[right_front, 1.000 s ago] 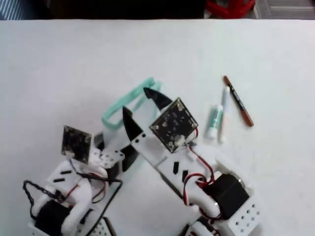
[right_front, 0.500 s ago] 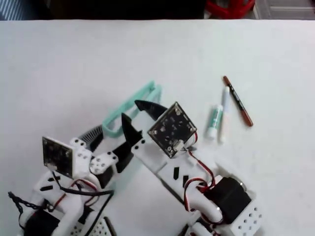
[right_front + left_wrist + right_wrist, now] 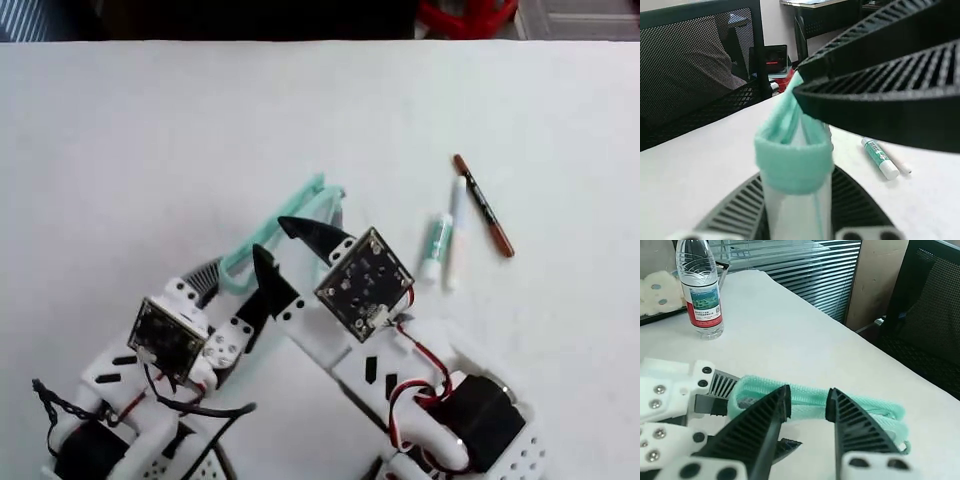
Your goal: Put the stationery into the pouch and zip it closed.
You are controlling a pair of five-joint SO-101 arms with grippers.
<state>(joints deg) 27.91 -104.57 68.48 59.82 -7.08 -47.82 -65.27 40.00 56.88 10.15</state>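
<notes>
The teal mesh pouch [image 3: 290,218] lies aslant just left of the middle of the high view, on the white surface [image 3: 150,130]. Its lower-left end is held by the left tool [image 3: 225,285], which comes up from the lower left corner. In the left wrist view the left tool [image 3: 790,135] has its ribbed black fingers [image 3: 880,100] pinching the end of the pouch [image 3: 795,160], which stands between them.

The right tool [image 3: 272,238] comes in from the lower right and hangs over the middle of the pouch with its two black fingers spread. In the right wrist view the right tool [image 3: 807,397] has the pouch [image 3: 855,402] across the gap between its open fingers, and the left tool [image 3: 720,387] shows at the pouch's left end.

The stationery lies together right of centre in the high view, apart from the pouch: a green-and-white glue stick [image 3: 435,245], just to its right a white pen [image 3: 455,235], then a brown marker [image 3: 483,205] aslant. The left wrist view has the glue stick [image 3: 880,159] and the white pen [image 3: 900,164] side by side at the right. A water bottle [image 3: 700,287] stands at the upper left of the right wrist view.
</notes>
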